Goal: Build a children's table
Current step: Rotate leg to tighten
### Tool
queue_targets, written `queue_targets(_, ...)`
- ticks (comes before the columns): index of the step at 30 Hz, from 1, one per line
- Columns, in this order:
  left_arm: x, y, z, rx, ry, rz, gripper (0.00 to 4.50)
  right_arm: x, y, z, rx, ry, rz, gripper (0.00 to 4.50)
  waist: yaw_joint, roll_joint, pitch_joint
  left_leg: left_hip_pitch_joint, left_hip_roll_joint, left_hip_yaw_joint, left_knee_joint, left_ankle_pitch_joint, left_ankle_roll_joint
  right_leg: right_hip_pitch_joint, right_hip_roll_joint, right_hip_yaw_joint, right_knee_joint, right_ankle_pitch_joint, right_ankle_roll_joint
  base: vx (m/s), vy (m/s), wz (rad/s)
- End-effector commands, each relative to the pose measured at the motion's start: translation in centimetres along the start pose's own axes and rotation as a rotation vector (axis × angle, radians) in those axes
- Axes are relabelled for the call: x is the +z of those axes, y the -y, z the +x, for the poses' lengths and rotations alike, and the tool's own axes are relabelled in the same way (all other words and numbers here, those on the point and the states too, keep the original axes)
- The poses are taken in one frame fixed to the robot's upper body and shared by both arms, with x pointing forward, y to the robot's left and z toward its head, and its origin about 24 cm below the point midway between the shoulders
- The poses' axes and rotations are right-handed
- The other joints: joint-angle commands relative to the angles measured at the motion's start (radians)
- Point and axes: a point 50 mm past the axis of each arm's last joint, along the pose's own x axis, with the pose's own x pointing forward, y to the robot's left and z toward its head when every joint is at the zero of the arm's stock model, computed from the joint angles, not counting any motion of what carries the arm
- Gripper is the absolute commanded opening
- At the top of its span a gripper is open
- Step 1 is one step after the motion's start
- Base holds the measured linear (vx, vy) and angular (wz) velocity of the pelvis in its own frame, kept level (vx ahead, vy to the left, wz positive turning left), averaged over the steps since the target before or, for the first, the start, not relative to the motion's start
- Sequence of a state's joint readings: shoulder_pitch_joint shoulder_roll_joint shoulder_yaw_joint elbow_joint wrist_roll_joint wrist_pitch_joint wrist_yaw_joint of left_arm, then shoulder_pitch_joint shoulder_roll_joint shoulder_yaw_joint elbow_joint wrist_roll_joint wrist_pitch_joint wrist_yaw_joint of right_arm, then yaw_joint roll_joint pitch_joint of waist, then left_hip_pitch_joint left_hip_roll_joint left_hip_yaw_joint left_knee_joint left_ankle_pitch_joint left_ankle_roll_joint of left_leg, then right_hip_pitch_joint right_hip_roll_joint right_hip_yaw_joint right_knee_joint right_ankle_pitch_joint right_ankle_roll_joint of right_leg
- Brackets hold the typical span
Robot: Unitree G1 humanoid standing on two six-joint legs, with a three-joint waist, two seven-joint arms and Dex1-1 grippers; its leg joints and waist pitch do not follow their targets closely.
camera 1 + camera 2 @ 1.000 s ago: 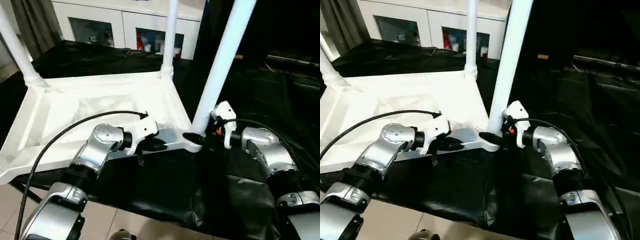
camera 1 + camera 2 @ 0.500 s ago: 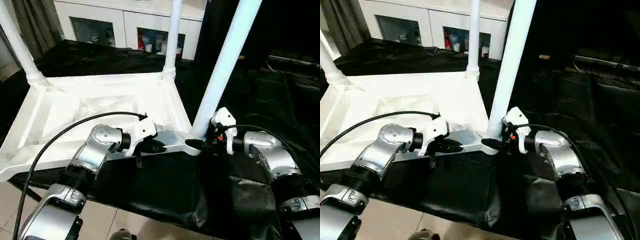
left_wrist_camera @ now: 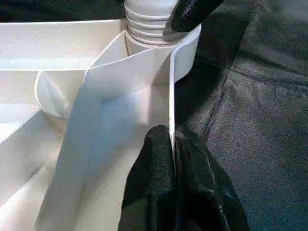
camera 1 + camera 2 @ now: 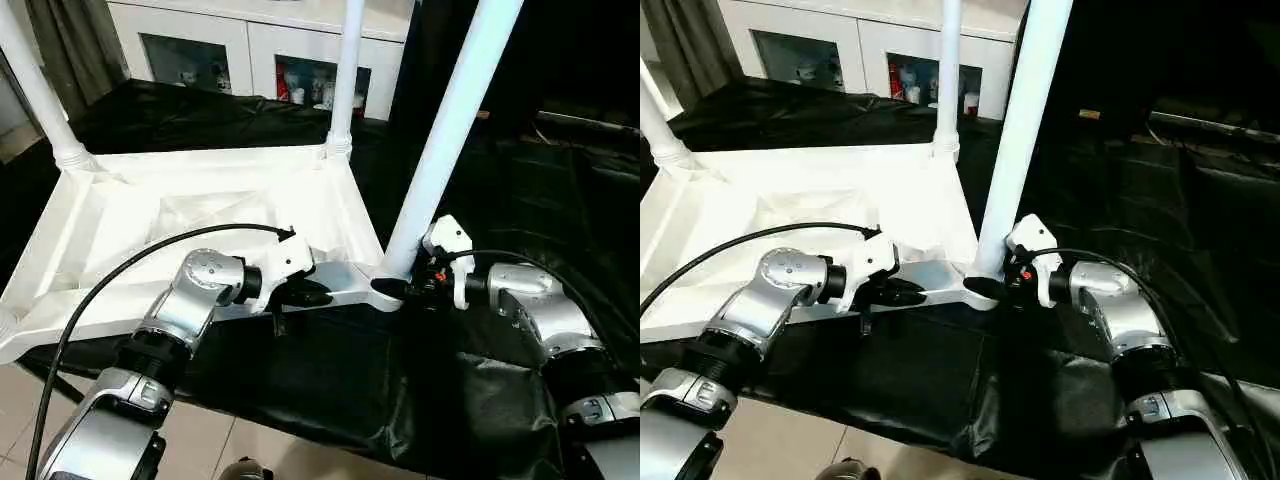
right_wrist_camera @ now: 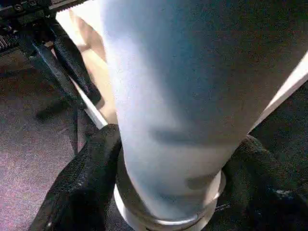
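Upturned children's table (image 4: 200, 215) flat on the black-draped worktop (image 4: 330, 385). Left hand (image 3: 173, 159) clamped on the near rim, pinning it down (likely against twisting). Right hand (image 5: 168, 192) cupped round the near leg (image 4: 445, 140) at its corner socket, presumably seating it.

White table leg (image 5: 168, 106) between the right pincer's (image 5: 168, 192) black fingers (image 5: 82, 183), at its ringed base.

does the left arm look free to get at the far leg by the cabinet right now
Probably not: the left pincer is shut on the table top's near rim, and the far leg stands across the whole upturned top.
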State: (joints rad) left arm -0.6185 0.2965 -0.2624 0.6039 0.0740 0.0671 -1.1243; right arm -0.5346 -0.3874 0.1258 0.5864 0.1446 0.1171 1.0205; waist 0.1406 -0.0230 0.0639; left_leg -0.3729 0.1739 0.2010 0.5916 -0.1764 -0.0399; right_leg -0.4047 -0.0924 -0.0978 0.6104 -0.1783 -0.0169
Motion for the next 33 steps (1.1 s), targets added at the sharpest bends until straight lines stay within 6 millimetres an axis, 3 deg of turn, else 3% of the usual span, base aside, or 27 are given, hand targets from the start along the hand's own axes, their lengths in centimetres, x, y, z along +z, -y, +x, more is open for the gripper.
queue_targets(1,1.4,-0.4,0.5,0.050,0.077,-0.005,0.00,-1.4,0.0,0.3,-0.070,-0.027,0.061,2.68,-0.005,-0.016,-0.073,0.014,0.067,-0.029,-0.065,-0.166,0.059,0.049,-0.083,0.062,-0.071,-0.228,-0.209,0.000,0.000,0.00)
queue_targets(2,1.3,-1.1,1.0,0.139,0.059,-0.037,0.00,-2.0,0.7,0.9,-0.211,-0.021,0.121,2.68,-0.006,-0.018,-0.072,0.014,0.066,-0.031,-0.067,-0.181,0.051,0.051,-0.086,0.061,-0.074,-0.255,-0.205,0.000,0.000,0.00)
queue_targets(3,1.3,-1.4,1.5,0.184,0.047,-0.061,0.00,-2.5,0.9,1.3,-0.298,-0.018,0.171,2.68,-0.014,-0.016,-0.068,0.017,0.065,-0.030,-0.070,-0.199,0.036,0.042,-0.083,0.062,-0.081,-0.292,-0.201,0.000,0.000,0.00)
queue_targets(5,1.3,-1.6,1.9,0.216,0.037,-0.078,0.00,-2.8,1.0,1.7,-0.362,-0.017,0.212,2.67,-0.020,-0.017,-0.069,0.020,0.063,-0.035,-0.072,-0.232,0.008,0.048,-0.087,0.058,-0.088,-0.365,-0.181,0.000,0.000,0.00)
queue_targets(7,1.8,-2.3,3.5,0.347,0.007,-0.135,0.00,-3.7,1.1,3.2,-0.608,-0.020,0.375,2.67,-0.029,-0.016,-0.066,0.025,0.065,-0.036,-0.074,-0.263,-0.003,0.043,-0.087,0.061,-0.093,-0.380,-0.173,0.000,0.000,0.00)
queue_targets(12,2.7,-2.6,4.7,0.434,0.009,-0.166,0.00,-3.7,0.7,4.6,-0.723,-0.029,0.446,2.67,-0.029,-0.012,-0.068,0.032,0.064,-0.036,-0.075,-0.279,-0.013,0.038,-0.086,0.062,-0.097,-0.370,-0.166,0.000,0.000,0.00)
queue_targets(13,3.3,-2.4,5.6,0.439,0.006,-0.149,0.00,-2.8,0.4,6.0,-0.744,-0.028,0.418,2.67,-0.029,-0.012,-0.069,0.029,0.062,-0.035,-0.075,-0.278,-0.009,0.041,-0.087,0.062,-0.096,-0.361,-0.167,0.000,0.000,0.00)
queue_targets(14,3.5,-2.4,5.8,0.440,0.006,-0.134,0.00,-2.4,0.3,6.5,-0.747,-0.019,0.409,2.67,-0.031,-0.012,-0.070,0.023,0.063,-0.037,-0.077,-0.271,-0.010,0.044,-0.089,0.062,-0.094,-0.350,-0.166,0.000,0.000,0.00)
queue_targets(18,3.6,-2.2,5.8,0.403,0.015,-0.088,0.00,-1.6,0.3,6.9,-0.731,0.012,0.377,2.67,-0.028,-0.014,-0.071,0.019,0.063,-0.036,-0.077,-0.256,0.005,0.049,-0.088,0.062,-0.089,-0.308,-0.165,0.000,0.000,0.00)
queue_targets(19,3.4,-2.2,5.7,0.384,0.011,-0.091,0.00,-1.3,0.5,6.8,-0.734,0.044,0.390,3.23,-0.028,-0.016,-0.070,0.020,0.062,-0.035,-0.076,-0.255,0.010,0.048,-0.089,0.063,-0.089,-0.310,-0.164,0.000,0.000,0.00)
queue_targets(23,3.0,-2.1,5.1,0.343,0.023,-0.060,0.00,-0.7,1.2,5.9,-0.723,0.095,0.345,3.43,-0.027,-0.018,-0.072,0.014,0.062,-0.036,-0.076,-0.241,0.019,0.054,-0.090,0.062,-0.087,-0.307,-0.161,0.000,0.000,0.00)
queue_targets(24,3.0,-2.1,5.1,0.342,0.023,-0.060,0.00,-0.7,1.3,5.9,-0.723,0.095,0.344,3.71,-0.027,-0.017,-0.072,0.015,0.062,-0.034,-0.075,-0.232,0.024,0.051,-0.090,0.063,-0.087,-0.296,-0.164,0.000,0.000,0.00)
queue_targets(33,2.3,-1.6,3.3,0.203,0.081,-0.008,0.00,0.4,2.3,1.7,-0.369,0.098,0.115,4.31,-0.023,-0.018,-0.073,0.010,0.066,-0.032,-0.069,-0.185,0.074,0.058,-0.085,0.061,-0.077,-0.218,-0.196,0.000,0.000,0.00)
